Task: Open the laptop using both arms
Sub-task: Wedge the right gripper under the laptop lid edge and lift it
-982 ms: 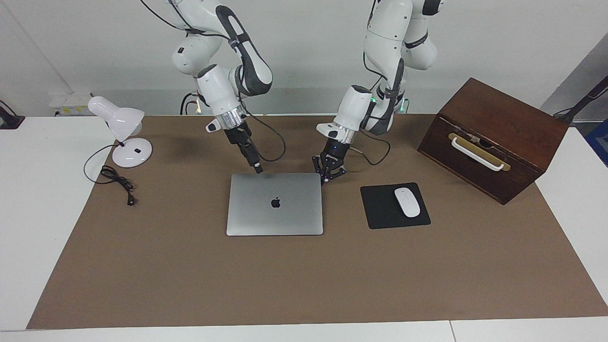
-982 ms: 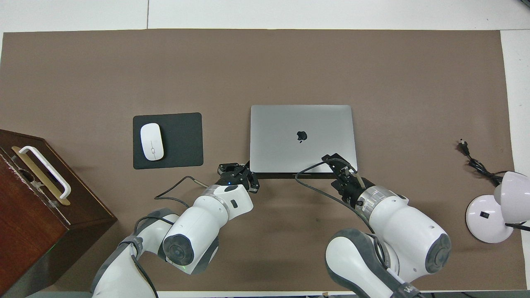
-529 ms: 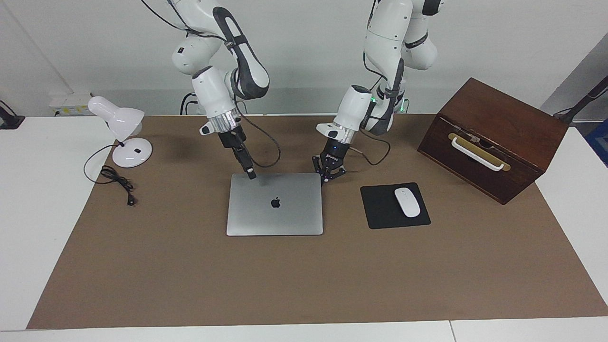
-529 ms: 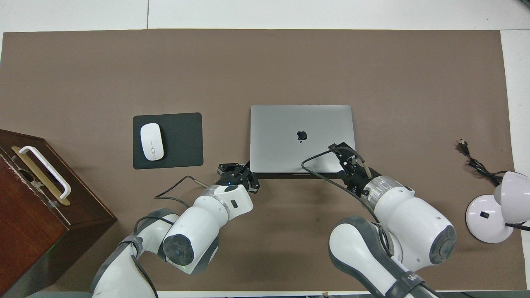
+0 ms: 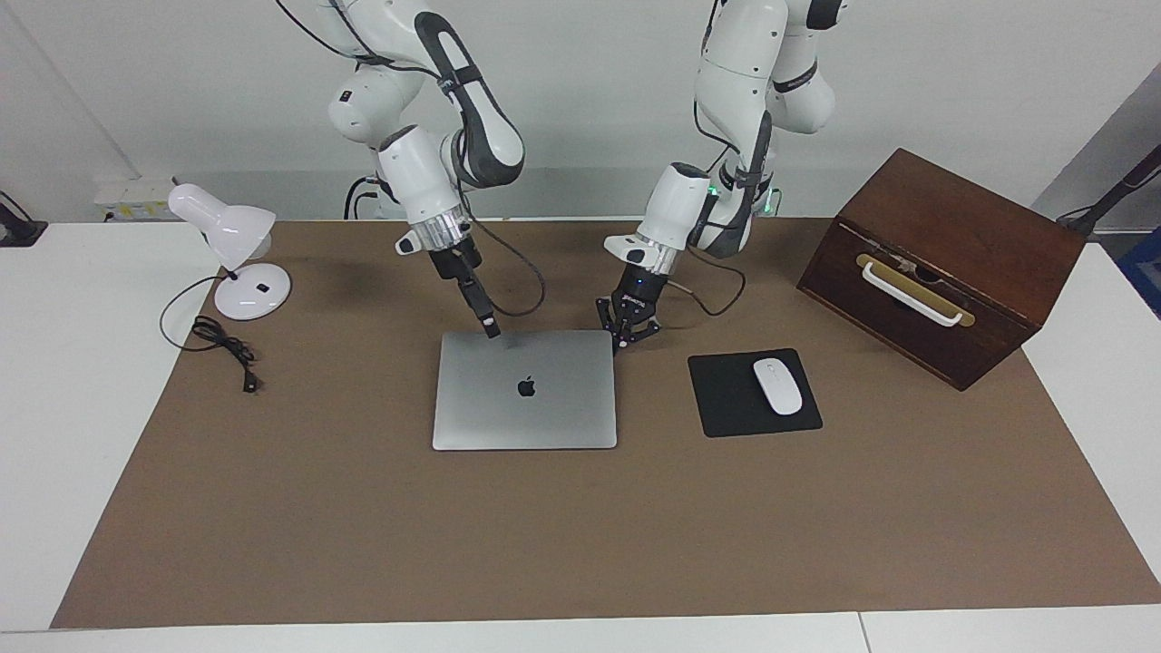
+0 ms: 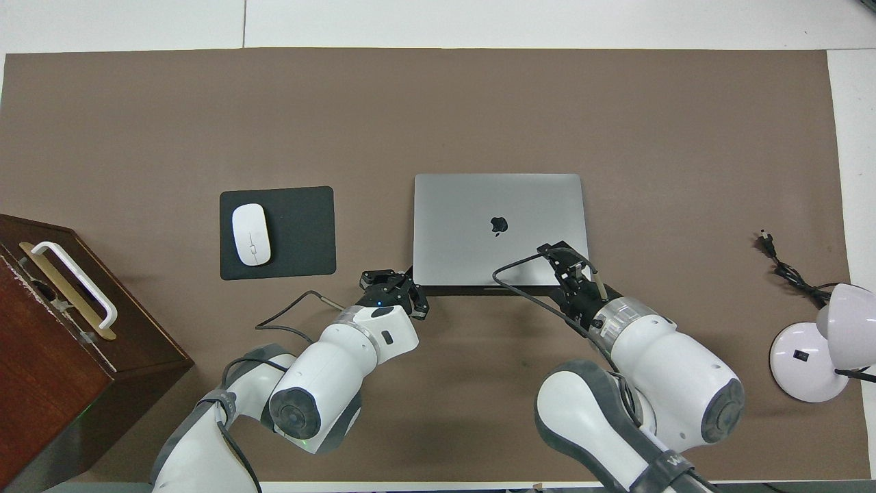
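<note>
Left gripper [image 5: 620,342], fingertips pressed together, sat at the corner of our slightly open MacBook [image 5: 525,390] nearest the robots; we read only a dark Apple logo [image 5: 526,387]. Our right gripper [image 5: 491,329] hovered at the lid's robot-side edge; its fingers we couldn't judge.

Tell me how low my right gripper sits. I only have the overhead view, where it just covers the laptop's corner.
Observer: In the facing view, the right gripper is at the laptop edge nearer the robots, tip well clear of the table. I cannot confirm contact.
Operator: Now give me the left one.
Observer: The left gripper is shut and low beside the laptop's corner toward the left arm's end, not on the lid.
Operator: Report the lid.
Observer: It is slightly raised, with a dark gap showing.
</note>
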